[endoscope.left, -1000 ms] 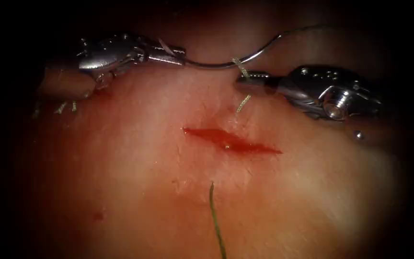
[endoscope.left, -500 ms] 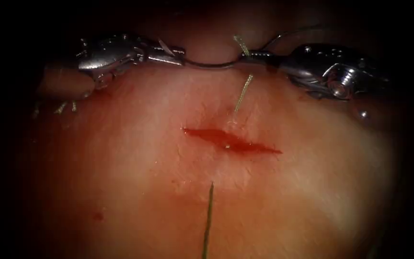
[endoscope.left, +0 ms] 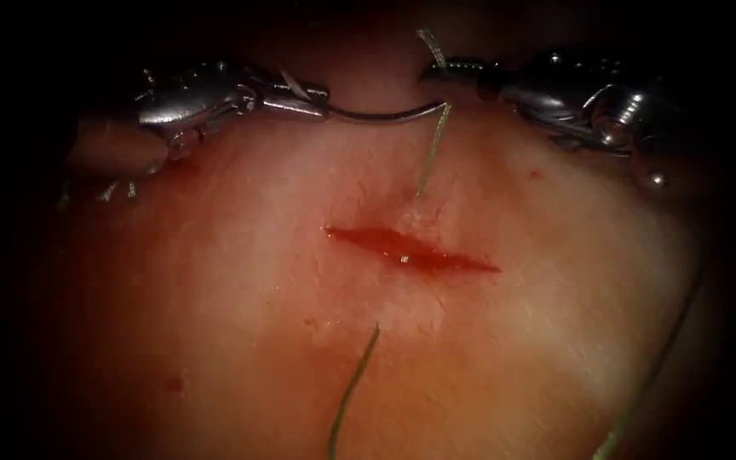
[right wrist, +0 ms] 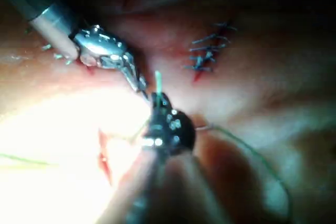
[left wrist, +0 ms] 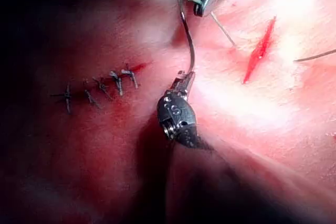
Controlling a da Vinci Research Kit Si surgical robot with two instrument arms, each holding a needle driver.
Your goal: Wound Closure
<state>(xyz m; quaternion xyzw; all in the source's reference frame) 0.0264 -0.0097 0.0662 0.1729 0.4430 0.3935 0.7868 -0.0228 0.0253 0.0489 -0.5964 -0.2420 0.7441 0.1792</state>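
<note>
The curved needle (endoscope.left: 385, 115) is held clear of the tissue (endoscope.left: 240, 290), above the cut (endoscope.left: 411, 250) and to its left. One end of it is clamped in the closed jaws of the left tool (endoscope.left: 317, 104); the rest of the curve runs free toward the right tool (endoscope.left: 436, 70). The right tool's jaws are closed on the thread (endoscope.left: 433, 145) just beside the needle's middle. From there the thread runs down into the tissue just above the cut and emerges again below it. The cut lies open, with red fluid (endoscope.left: 385, 243) in it. A row of finished stitches (left wrist: 100, 88) is seen on the tissue, well apart from the cut.
</note>
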